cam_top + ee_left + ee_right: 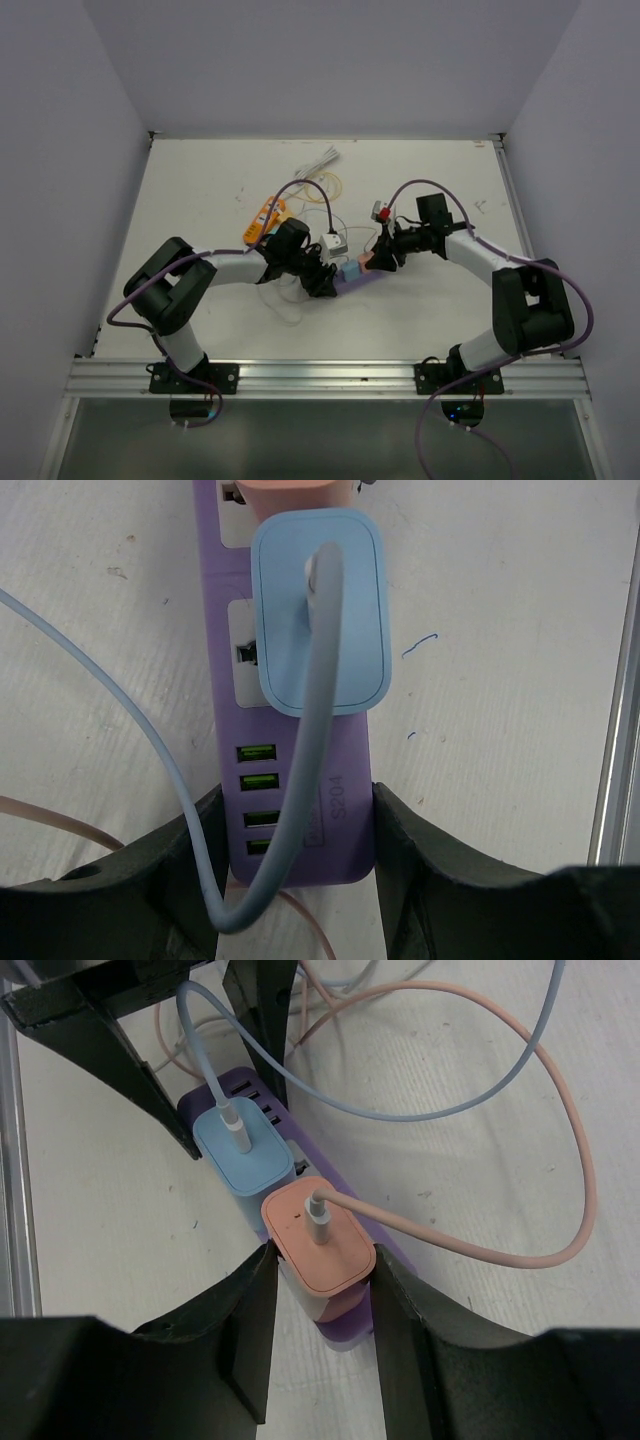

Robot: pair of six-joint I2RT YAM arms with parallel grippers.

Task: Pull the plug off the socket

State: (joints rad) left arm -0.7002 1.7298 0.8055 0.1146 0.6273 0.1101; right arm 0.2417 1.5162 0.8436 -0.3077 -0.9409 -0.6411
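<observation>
A purple power strip [345, 780] lies on the white table, also seen in the top view [352, 276]. A light blue plug [365, 630] with a blue-grey cable sits in it, and a salmon-orange plug [330, 1255] with a pink cable sits in the socket beside it. My left gripper [298, 800] is shut on the strip's USB end, fingers pressed on both long sides. My right gripper [321, 1260] is shut on the orange plug, a finger touching each side. The blue plug [250, 1165] stands just beyond it.
Pink and blue cables [560, 1140] loop over the table around the strip. An orange device [263, 220] and a white cable bundle [322, 158] lie behind. The metal table edge [615, 730] runs to the right.
</observation>
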